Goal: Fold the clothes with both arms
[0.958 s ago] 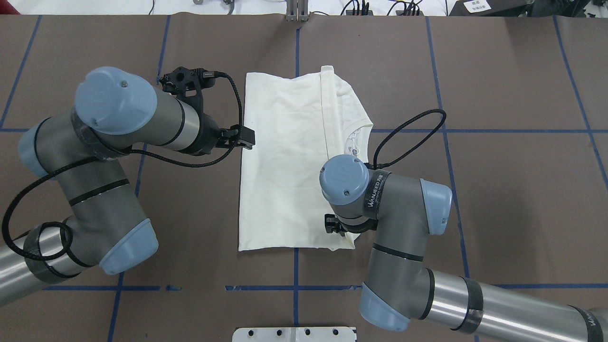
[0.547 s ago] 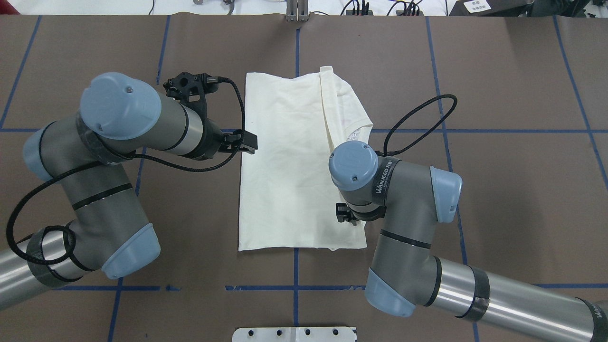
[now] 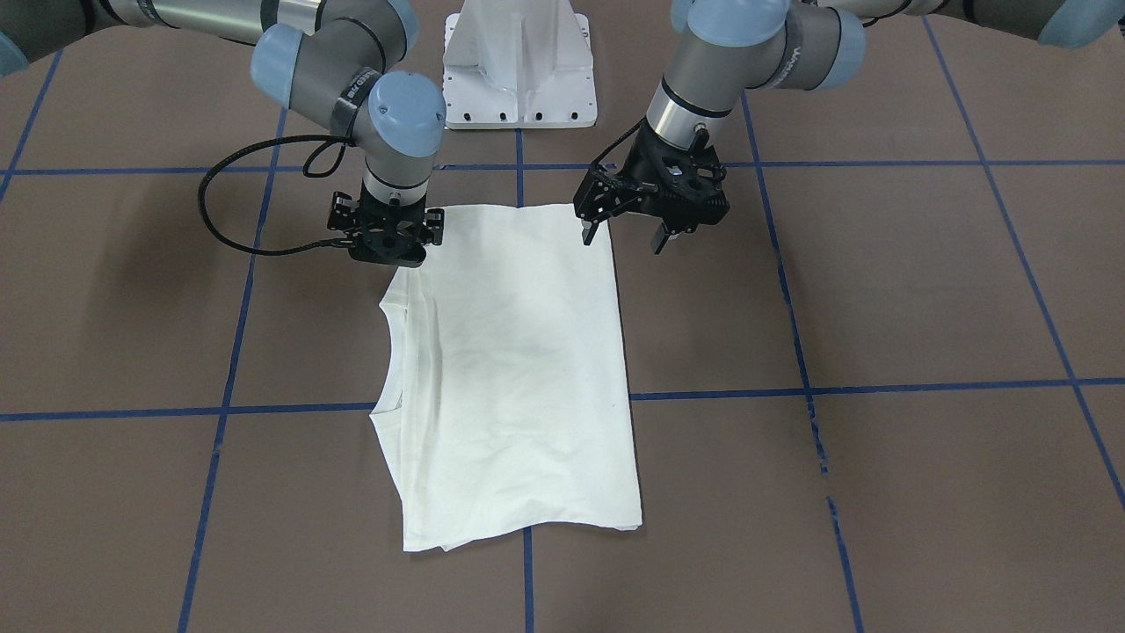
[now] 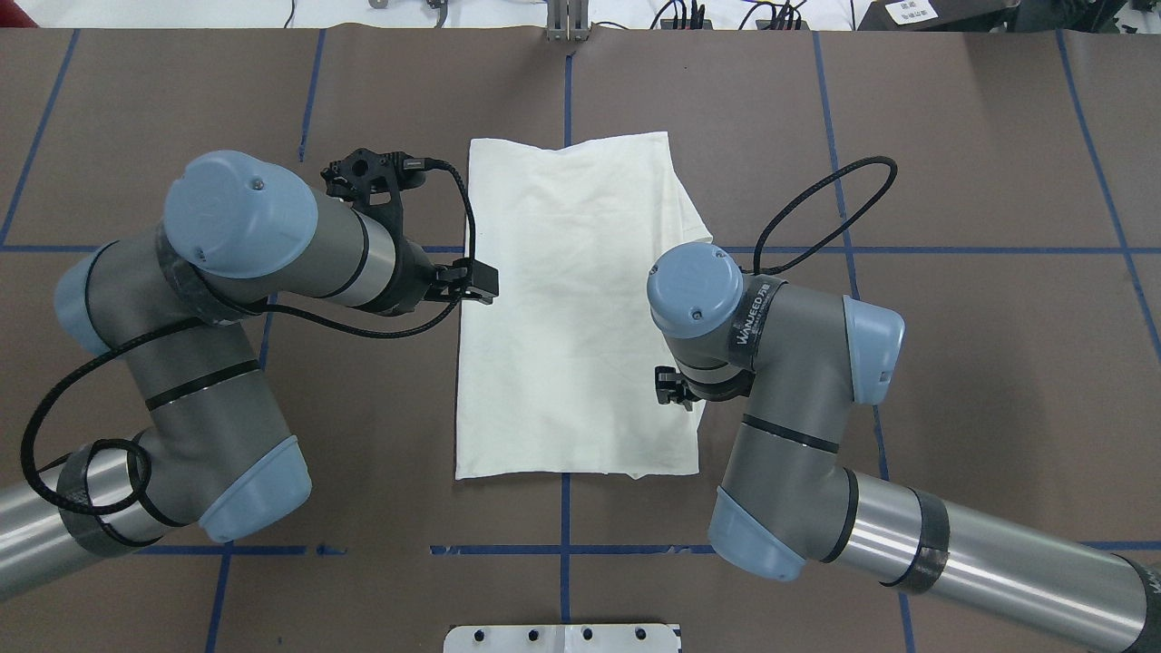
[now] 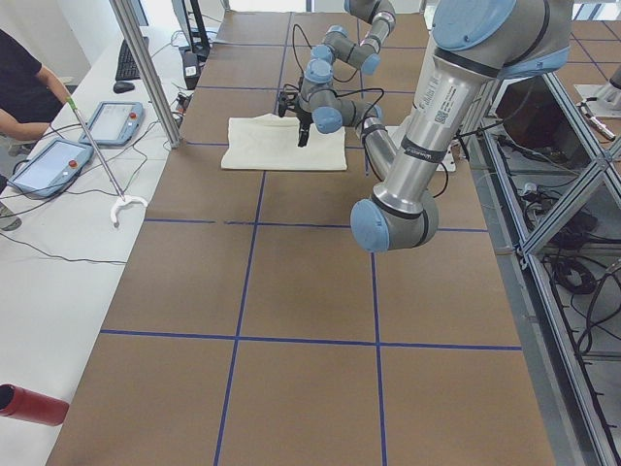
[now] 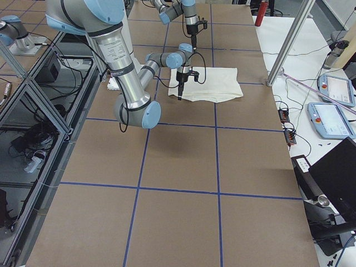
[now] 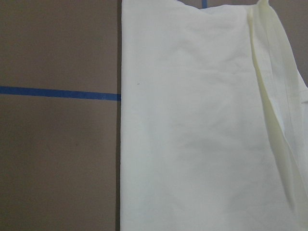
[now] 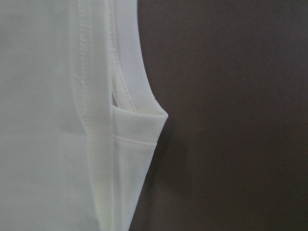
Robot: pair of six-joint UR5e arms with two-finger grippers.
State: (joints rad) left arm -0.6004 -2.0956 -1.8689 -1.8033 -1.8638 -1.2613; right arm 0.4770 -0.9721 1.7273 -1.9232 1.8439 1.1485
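Note:
The cream-white shirt (image 4: 562, 317) lies folded into a tall flat rectangle in the middle of the table, plain side up; it also shows in the front view (image 3: 510, 369). No print shows. My left gripper (image 3: 622, 237) is open and empty, hovering just off the shirt's left edge about midway along it; in the overhead view it is beside that edge (image 4: 479, 281). My right gripper (image 3: 387, 251) points down at the shirt's right edge, mostly hidden under its wrist (image 4: 676, 390). It is open. The right wrist view shows a neckline corner (image 8: 139, 120) close up.
The table is brown with blue tape lines (image 4: 567, 82). The white mounting base (image 3: 518, 79) stands at the robot's side. A side bench with tablets (image 5: 49, 165) and a person (image 5: 24, 87) is beyond the table's far edge. A red cylinder (image 5: 29, 403) lies near that bench.
My right arm has moved to the right. The shirt's top layer spread right with it and now stands up along its edge, the neckline still showing. My left gripper drifted slightly right and toward the robot.

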